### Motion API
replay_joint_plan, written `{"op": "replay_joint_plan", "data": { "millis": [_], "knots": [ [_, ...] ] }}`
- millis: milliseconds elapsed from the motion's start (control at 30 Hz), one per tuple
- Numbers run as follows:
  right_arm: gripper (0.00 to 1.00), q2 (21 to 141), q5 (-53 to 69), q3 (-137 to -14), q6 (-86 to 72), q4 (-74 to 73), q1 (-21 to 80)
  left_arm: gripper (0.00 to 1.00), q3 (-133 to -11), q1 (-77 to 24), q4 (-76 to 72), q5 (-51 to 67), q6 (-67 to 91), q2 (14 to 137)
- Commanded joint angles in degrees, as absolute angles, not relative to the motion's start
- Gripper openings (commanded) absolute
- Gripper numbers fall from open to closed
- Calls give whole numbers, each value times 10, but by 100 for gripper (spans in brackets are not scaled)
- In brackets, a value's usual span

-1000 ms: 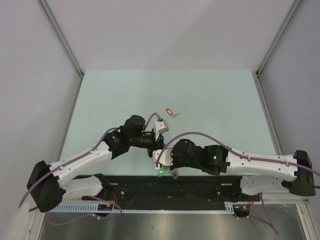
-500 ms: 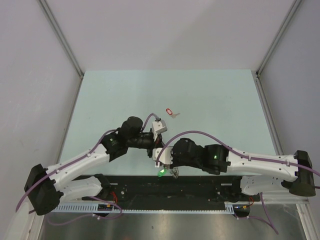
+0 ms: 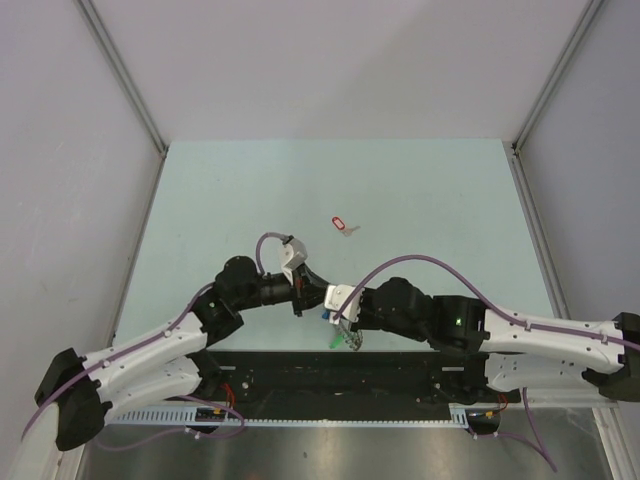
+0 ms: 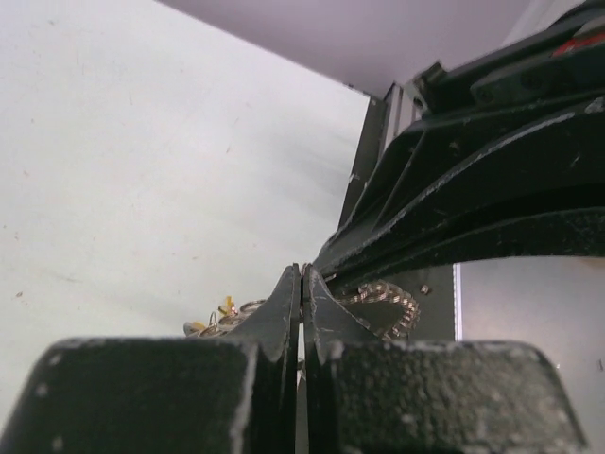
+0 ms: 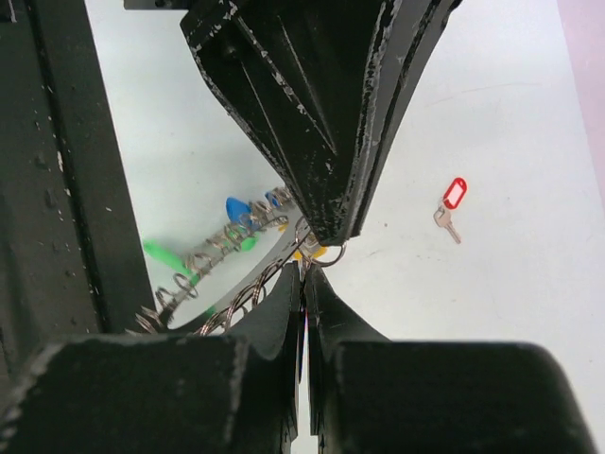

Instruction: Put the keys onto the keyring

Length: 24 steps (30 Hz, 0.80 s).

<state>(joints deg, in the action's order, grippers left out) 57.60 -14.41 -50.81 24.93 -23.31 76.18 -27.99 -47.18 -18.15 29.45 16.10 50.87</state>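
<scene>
Near the middle of the near edge of the tabletop (image 3: 220,190), my two grippers meet tip to tip. My right gripper (image 5: 302,276) is clenched on the keyring (image 5: 219,248), where a green tag (image 5: 163,253) and a blue tag (image 5: 236,209) dangle. My left gripper (image 5: 326,227) is also clenched; on what, I cannot tell. A red-tagged key (image 3: 341,224) lies alone toward the centre. I judge the thin wire could twist or slip from the pinch, dropping the hoop.

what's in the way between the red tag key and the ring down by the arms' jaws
Nothing visible. The red-tagged key lies alone on the table, apart from everything else. Only bare tabletop separates it from the keyring, which sits where both arms' jaws meet near the front edge.
</scene>
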Motion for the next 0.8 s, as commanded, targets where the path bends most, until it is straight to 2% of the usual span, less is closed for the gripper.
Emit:
{"op": "replay_joint_plan", "data": {
  "millis": [0,267,400,467,500,533,767],
  "knots": [
    [0,558,-145,-480,210,-175,781,0,-263,-482,-370,245,208,490],
    [0,553,-150,-461,212,-131,781,0,-195,-496,-495,198,228,489],
    [0,547,-139,-466,233,-131,760,2,-190,-495,-476,198,220,484],
    [0,546,-126,-476,243,-152,749,14,-194,-496,-430,193,207,464],
    [0,548,-121,-483,253,-164,739,25,-198,-496,-406,192,189,454],
    [0,550,-114,-499,259,-183,736,29,-209,-495,-382,192,179,439],
    [0,585,-89,-556,298,-261,722,48,-287,-476,-146,232,97,417]
  ]
}}
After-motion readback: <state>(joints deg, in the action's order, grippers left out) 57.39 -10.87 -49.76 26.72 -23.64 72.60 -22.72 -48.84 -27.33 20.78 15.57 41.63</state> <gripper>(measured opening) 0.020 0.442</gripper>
